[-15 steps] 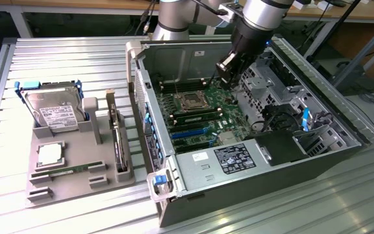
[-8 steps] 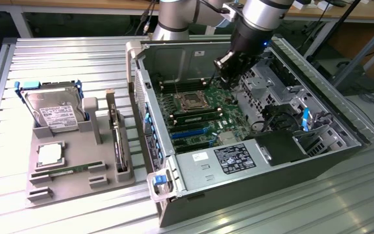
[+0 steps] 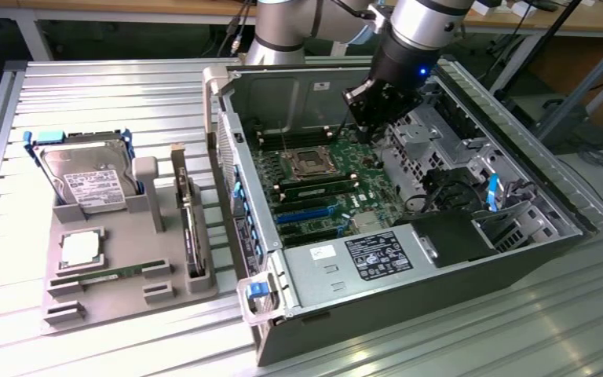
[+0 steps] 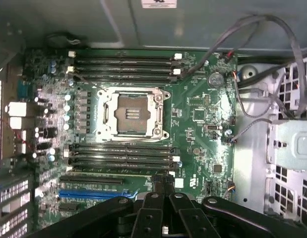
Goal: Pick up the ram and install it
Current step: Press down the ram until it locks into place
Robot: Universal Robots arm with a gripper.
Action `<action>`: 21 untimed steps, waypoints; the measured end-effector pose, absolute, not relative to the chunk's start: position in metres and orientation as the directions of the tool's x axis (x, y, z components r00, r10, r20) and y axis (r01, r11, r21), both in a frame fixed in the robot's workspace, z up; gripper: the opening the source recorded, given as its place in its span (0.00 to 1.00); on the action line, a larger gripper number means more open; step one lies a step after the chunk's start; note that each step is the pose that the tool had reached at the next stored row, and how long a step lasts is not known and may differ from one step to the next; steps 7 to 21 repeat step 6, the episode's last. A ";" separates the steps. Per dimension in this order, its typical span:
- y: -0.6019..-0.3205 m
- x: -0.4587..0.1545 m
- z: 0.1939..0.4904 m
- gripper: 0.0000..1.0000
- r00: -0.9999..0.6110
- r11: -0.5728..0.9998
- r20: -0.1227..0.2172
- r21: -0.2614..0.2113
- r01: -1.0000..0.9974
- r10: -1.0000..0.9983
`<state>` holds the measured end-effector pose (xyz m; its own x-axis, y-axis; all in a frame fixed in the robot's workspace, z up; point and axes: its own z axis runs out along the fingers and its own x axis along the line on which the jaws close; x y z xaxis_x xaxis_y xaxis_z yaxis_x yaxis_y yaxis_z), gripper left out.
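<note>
Arm is hanging inside the open case (image 3: pixel 280 102), gripper (image 3: pixel 373 135) sitting low over the motherboard (image 3: pixel 328 184) near the far end of the slots. Claw is reading narrow, fingers pressed together, nothing between them; the wrist view is showing the closed fingertips (image 4: pixel 163 186) just over the board's edge beside the lower slots (image 4: pixel 121 156). Socket (image 4: pixel 133 113) is lying empty between the two slot banks. Ram (image 3: pixel 107 273) is standing on edge in the grey tray (image 3: pixel 123 310) at the exterior view's left, well apart from the gripper, below the processor (image 3: pixel 79 247) and drive (image 3: pixel 90 179).
</note>
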<state>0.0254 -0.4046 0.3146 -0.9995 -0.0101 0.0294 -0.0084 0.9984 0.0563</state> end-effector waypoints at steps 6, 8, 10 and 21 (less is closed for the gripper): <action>-0.404 0.025 0.315 0.11 -0.999 0.998 0.029 0.056 0.014 0.012; -0.404 0.025 0.315 0.11 -0.999 0.998 0.029 0.056 0.014 0.012; -0.404 0.025 0.315 0.11 -0.999 0.998 0.029 0.056 0.014 0.012; -0.404 0.025 0.315 0.11 -0.999 0.998 0.029 0.056 0.014 0.012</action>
